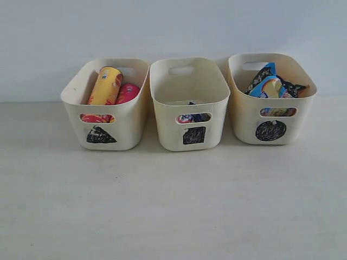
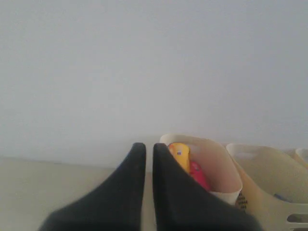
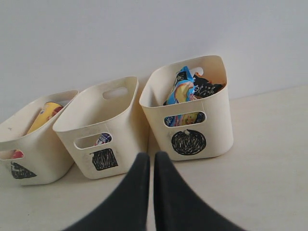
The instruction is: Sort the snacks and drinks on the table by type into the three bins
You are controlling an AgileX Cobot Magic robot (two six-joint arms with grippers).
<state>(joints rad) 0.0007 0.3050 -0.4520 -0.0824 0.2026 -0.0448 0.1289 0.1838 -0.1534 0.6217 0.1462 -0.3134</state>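
Three cream bins stand in a row at the back of the table. The triangle bin (image 1: 130, 116) on the left holds a yellow chip tube (image 1: 105, 85) and a pink chip tube (image 1: 128, 92). Low inside the square bin (image 1: 209, 124) in the middle lies the small white-blue carton (image 1: 193, 117), seen through the handle slot. Blue and orange-black noodle packets (image 1: 271, 84) fill the circle bin (image 1: 244, 122) on the right. Neither arm shows in the exterior view. My left gripper (image 2: 149, 148) is shut and empty, beside the triangle bin (image 2: 226, 173). My right gripper (image 3: 151, 156) is shut and empty, in front of the square bin (image 3: 120, 139) and circle bin (image 3: 216, 134).
A plain pale wall (image 1: 173, 27) rises right behind the bins. The light table (image 1: 173, 206) stretches in front of them to the near edge.
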